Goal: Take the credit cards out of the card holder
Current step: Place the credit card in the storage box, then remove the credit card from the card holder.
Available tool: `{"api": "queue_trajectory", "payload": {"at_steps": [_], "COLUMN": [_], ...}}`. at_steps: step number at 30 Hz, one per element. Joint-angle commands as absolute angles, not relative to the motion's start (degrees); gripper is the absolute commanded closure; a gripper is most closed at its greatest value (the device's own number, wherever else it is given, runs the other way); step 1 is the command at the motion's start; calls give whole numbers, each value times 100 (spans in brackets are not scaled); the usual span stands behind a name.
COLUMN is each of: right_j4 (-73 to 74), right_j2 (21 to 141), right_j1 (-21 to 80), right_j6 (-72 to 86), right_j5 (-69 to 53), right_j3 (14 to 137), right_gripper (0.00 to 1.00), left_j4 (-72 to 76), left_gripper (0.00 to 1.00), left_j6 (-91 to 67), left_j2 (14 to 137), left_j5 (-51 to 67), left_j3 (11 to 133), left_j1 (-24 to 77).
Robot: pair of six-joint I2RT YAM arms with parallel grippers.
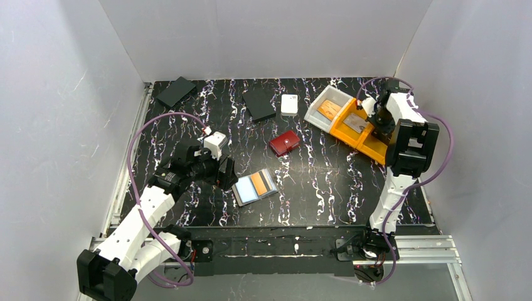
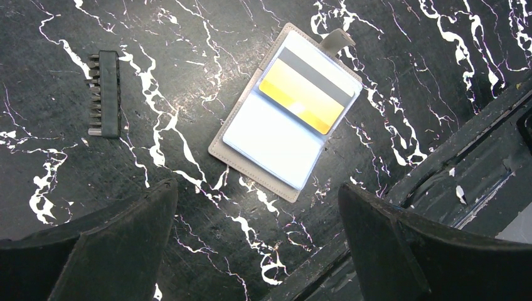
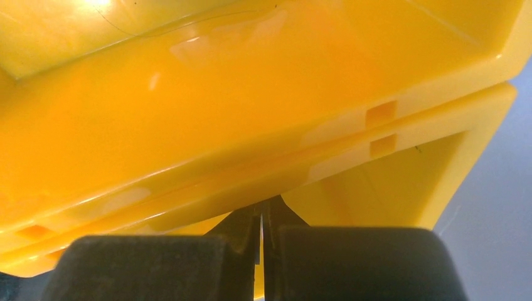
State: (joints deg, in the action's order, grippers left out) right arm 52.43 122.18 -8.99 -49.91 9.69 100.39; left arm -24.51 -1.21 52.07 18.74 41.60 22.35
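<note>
Card holder [image 2: 250, 167], one, lies open on the desk [image 1: 326, 188] by the left arm. One credit card seen inside, in one half: orange card [image 2: 301, 94]. Left claw [image 2: 257, 185] spread, just beside it. Right claw [image 3: 262, 219] pressed together at a yellow bin [image 3: 251, 94].

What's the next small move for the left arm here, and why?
Likely ease the left gripper forward and down toward the orange card. Its jaws stand open and hold nothing, the card holder lies open just ahead of them, and that card sits inside it. The right gripper is shut over the yellow bin.
</note>
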Motion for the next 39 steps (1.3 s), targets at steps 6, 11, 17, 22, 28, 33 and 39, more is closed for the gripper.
{"api": "queue_trajectory", "payload": {"at_steps": [6, 11, 17, 22, 28, 33, 39], "right_j4": [4327, 3488, 3085, 3768, 4477, 4870, 3309], "right_j2": [12297, 11895, 11386, 10697, 9236, 8225, 8029], "right_j1": [-931, -926, -936, -933, -895, -695, 1039], "right_j6": [-4740, -4474, -4433, -4217, -4227, -4374, -2414], "right_j5": [1392, 1789, 1927, 949, -1860, -5066, -5851], "right_j3": [10123, 9875, 9757, 9729, 8654, 7313, 6039], "right_gripper": [70, 59, 55, 55, 51, 34, 33], "left_j4": [-2570, -2566, -2500, -2434, -2197, -1225, -595], "left_gripper": [1, 1, 1, 1, 2, 6, 15], "left_j6": [-27, -45, -175, -798, -1320, -3033, -4527], "left_j2": [5255, 5245, 5180, 5220, 5578, 5728, 5909], "left_j5": [1824, 1867, 1974, 1884, 3093, 3678, 1955], "left_j3": [4267, 4271, 4268, 4259, 4301, 3953, 3651], "left_j1": [2249, 2245, 2228, 2163, 2136, 2245, 3421]}}
